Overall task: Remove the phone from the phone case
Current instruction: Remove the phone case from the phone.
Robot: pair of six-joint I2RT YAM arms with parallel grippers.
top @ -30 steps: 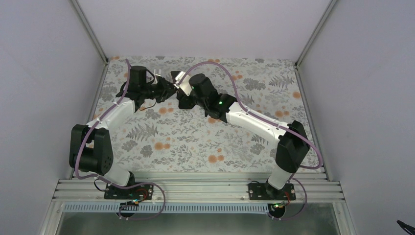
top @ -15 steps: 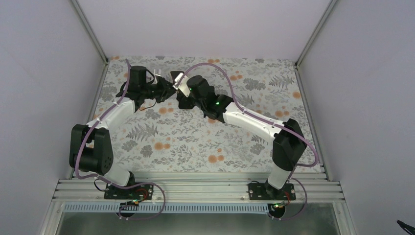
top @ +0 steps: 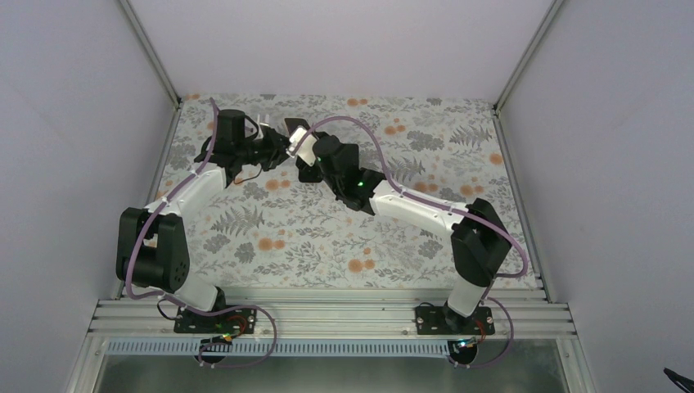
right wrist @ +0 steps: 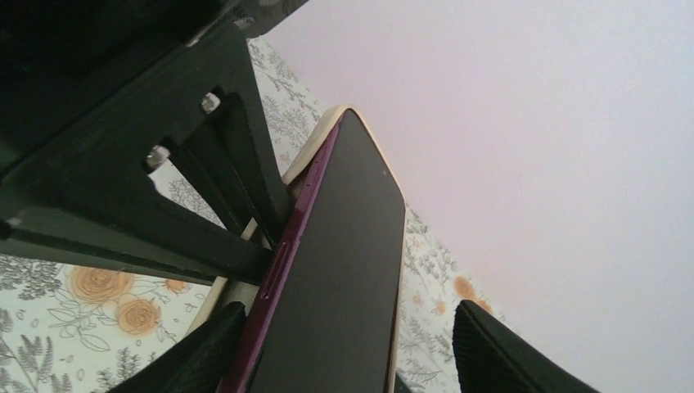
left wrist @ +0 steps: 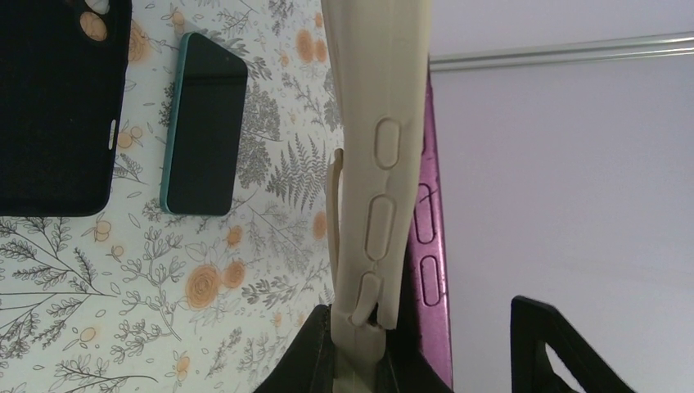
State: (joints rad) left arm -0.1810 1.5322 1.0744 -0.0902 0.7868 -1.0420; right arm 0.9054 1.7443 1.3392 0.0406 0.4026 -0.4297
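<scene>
My left arm (top: 192, 188) is folded at the elbow near its base and reaches up the left side of the desk (top: 327, 237), wrist turned inward. My right arm (top: 417, 209) stretches diagonally across to meet it over the far middle. The left fingers (left wrist: 319, 364) are clamped on one end of the beige phone case (left wrist: 376, 164), held edge-up above the desk with the magenta-edged phone (right wrist: 335, 270) partly out of it. The right fingers (right wrist: 507, 352) stand apart on either side of the phone, one clearly off it. A teal phone (left wrist: 205, 123) and a black case (left wrist: 57, 106) lie flat below.
</scene>
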